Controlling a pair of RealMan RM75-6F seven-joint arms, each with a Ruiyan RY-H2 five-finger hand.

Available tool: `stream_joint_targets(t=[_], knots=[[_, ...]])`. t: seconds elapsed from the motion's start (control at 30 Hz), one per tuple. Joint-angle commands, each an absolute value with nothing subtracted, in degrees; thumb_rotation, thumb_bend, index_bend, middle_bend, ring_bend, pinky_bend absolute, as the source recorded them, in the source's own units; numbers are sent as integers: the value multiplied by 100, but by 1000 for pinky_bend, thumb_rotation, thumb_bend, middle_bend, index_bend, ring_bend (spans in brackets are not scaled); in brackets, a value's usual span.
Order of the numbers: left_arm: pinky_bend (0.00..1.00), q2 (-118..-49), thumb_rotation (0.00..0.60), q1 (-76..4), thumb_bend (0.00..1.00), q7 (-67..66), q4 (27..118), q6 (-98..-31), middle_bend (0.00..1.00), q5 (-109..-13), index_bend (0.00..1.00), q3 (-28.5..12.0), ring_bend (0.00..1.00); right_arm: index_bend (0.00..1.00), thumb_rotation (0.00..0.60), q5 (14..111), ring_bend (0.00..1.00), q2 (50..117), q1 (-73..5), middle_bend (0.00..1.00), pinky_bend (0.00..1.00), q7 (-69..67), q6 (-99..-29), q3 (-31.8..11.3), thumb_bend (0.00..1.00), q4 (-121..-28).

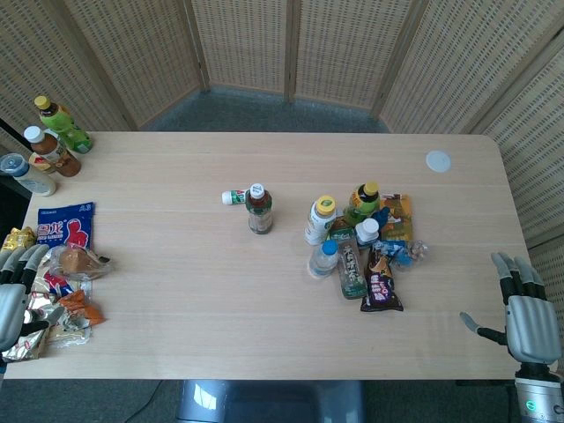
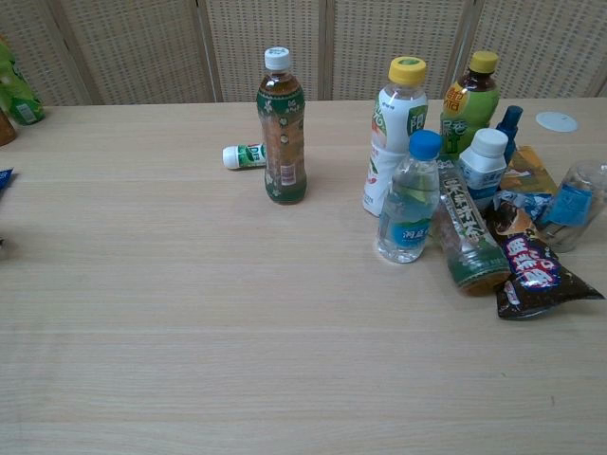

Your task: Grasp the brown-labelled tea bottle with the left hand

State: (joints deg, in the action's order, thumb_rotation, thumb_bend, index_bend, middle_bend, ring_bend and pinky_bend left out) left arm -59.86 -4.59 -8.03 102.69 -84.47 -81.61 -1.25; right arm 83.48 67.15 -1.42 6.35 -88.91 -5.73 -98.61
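Note:
A white-capped tea bottle with a brown label [image 1: 55, 152] stands upright at the table's far left, between other bottles. Another white-capped tea bottle [image 1: 258, 210] [image 2: 283, 128] stands alone mid-table; its label is dark green with a brown panel. My left hand [image 1: 18, 295] lies at the left table edge over snack packets, fingers apart and holding nothing, well short of the brown-labelled bottle. At the near right corner my right hand [image 1: 527, 319] is spread flat and empty. The chest view shows neither hand.
A green yellow-capped bottle [image 1: 63, 125] and a blue-lidded bottle [image 1: 26, 174] flank the brown one. A blue snack bag [image 1: 66, 225] and loose packets [image 1: 70, 308] lie beside my left hand. Several bottles and wrappers [image 1: 357, 242] crowd centre right. A small white bottle [image 1: 234, 197] lies on its side.

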Motion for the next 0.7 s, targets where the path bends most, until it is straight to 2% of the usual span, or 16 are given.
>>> stream_joint_targets(t=[0.03, 0.23, 0.37, 0.7], knots=[[0, -5994, 600, -448, 234, -798, 10279, -8442, 0, -8154, 37, -120, 0, 0, 522, 8349, 0, 6726, -146, 0, 0, 597, -8887, -577, 149, -9839], [0, -6016, 600, -445, 235, -619, 10287, -8400, 0, -8111, 0, -153, 0, 0, 522, 8410, 0, 6741, -146, 0, 0, 515, -8897, -558, 149, -9804], [0, -6000, 600, -625, 234, -376, 10247, -8117, 0, -7946, 0, -301, 0, 0, 521, 8454, 0, 6725, -105, 0, 0, 479, -8972, -544, 149, -9825], [0, -6127, 600, -1812, 235, 965, 10294, -6180, 0, -7048, 0, -1003, 0, 0, 525, 8466, 0, 6633, 27, 0, 0, 500, -9137, -514, 148, -9973]])
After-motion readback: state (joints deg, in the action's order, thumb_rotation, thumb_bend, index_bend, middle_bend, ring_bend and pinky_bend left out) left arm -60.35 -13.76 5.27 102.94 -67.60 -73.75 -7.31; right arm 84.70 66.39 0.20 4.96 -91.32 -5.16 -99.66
